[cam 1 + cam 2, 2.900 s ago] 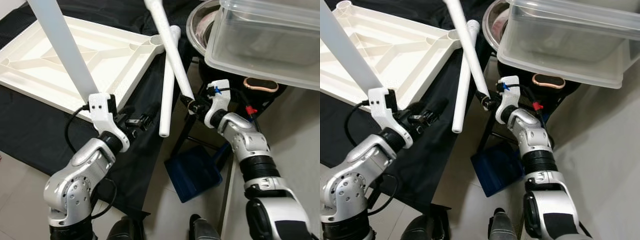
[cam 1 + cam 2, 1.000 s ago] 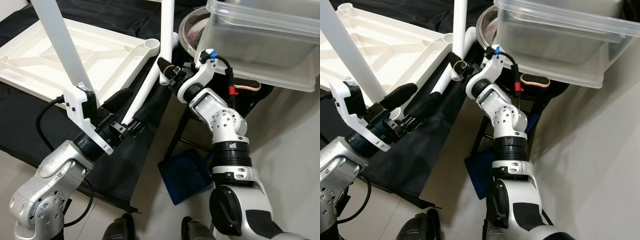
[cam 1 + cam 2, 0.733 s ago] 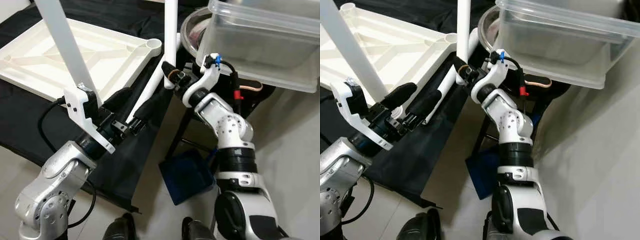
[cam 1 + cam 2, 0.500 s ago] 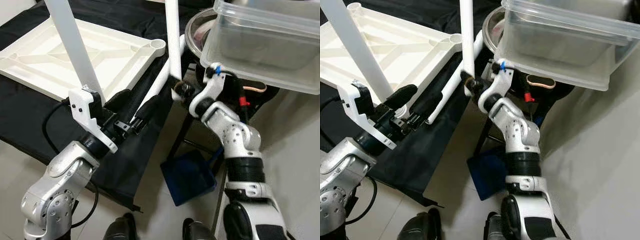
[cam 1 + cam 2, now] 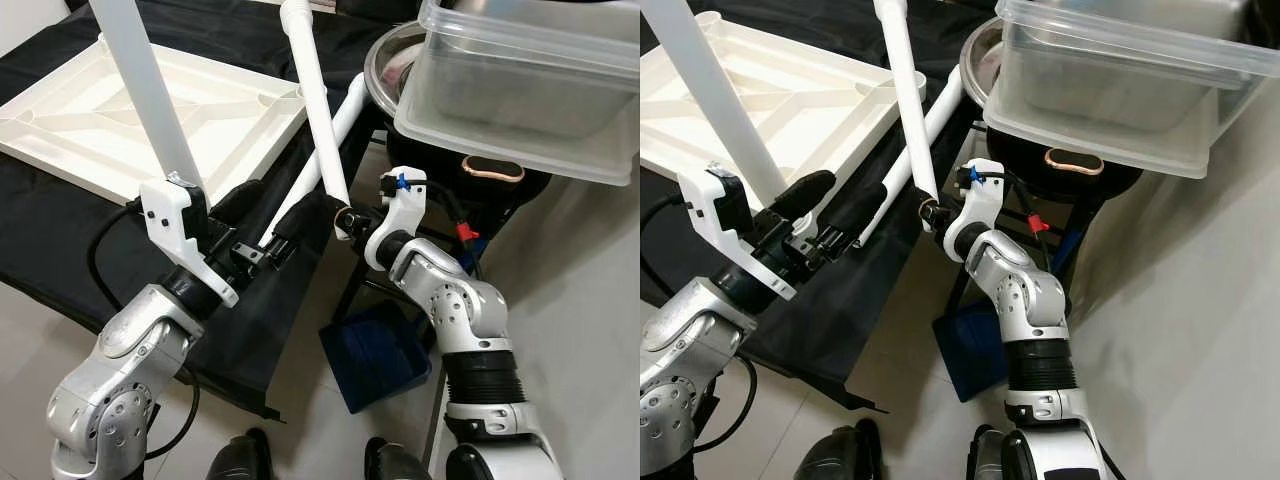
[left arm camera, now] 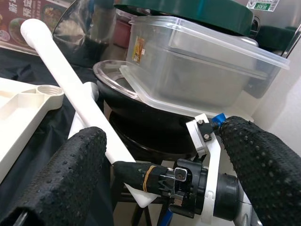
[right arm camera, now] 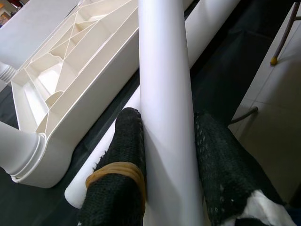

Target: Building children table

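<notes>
- A clear plastic tub (image 5: 520,90) sits at the far right, upon a dark round basin (image 5: 1060,175).
- A black cloth (image 5: 60,240) covers the left.
- A blue dustpan (image 5: 375,350) lies on the near pale floor (image 5: 1180,330).

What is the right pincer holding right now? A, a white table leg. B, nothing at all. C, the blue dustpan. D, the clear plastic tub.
A: the right pincer has its two black fingers closed around a white table leg, which stands tilted up over the upturned tabletop.
</notes>
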{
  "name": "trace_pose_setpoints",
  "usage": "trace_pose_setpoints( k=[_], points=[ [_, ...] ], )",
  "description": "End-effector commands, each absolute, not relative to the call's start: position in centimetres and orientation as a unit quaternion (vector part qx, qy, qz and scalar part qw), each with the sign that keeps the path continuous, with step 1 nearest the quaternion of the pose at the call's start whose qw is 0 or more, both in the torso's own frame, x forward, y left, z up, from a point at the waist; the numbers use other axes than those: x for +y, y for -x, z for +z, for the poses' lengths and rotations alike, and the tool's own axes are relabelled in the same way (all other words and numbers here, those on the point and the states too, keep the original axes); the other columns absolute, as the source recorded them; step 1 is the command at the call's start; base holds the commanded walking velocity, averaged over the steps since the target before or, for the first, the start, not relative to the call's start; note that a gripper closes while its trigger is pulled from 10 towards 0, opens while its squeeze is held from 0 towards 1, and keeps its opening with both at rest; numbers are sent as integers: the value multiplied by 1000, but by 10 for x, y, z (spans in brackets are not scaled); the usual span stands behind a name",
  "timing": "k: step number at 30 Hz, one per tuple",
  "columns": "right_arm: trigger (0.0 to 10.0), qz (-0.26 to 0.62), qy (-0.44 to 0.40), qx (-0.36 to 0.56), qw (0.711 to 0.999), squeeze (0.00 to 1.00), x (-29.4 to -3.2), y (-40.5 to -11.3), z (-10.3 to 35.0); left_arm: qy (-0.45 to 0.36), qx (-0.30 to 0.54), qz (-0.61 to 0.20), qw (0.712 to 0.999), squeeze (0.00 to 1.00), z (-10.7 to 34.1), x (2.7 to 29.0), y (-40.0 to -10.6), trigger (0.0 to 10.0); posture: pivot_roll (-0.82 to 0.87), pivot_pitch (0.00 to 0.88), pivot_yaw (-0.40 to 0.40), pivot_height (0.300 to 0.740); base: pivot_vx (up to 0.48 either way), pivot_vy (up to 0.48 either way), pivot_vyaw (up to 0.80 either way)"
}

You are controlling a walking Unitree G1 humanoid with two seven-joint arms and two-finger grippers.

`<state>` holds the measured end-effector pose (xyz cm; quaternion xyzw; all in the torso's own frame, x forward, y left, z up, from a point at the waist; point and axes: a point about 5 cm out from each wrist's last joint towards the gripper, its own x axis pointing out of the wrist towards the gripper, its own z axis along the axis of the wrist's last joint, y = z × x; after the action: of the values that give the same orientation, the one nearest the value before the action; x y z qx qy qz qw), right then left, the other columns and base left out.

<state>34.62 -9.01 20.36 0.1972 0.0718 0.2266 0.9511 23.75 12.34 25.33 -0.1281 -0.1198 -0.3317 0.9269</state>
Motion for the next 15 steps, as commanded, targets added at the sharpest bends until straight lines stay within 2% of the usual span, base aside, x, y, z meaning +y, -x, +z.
trace_pose_setpoints(
  k=[1, 7, 8, 15],
  points=[
    [0, 226, -200, 56, 952, 0, -90, -345, 207, 125, -124, -329, 928, 0, 253, 122, -237, 10000, -4, 214, -27, 740, 0, 0, 0],
    [0, 239, -199, 33, 950, 0, -87, -344, 215, 122, -119, -307, 936, 0, 250, 125, -241, 10000, -1, 214, -28, 740, 0, 0, 0],
    [10000, 240, -202, 20, 949, 0, -88, -343, 219, 118, -115, -298, 940, 0, 248, 126, -243, 10000, 0, 211, -27, 740, 0, 0, 0],
    [10000, 242, -201, -16, 949, 0, -96, -340, 227, 114, -107, -289, 945, 0, 243, 126, -244, 10000, -6, 207, -23, 740, 0, 0, 0]
  ],
)
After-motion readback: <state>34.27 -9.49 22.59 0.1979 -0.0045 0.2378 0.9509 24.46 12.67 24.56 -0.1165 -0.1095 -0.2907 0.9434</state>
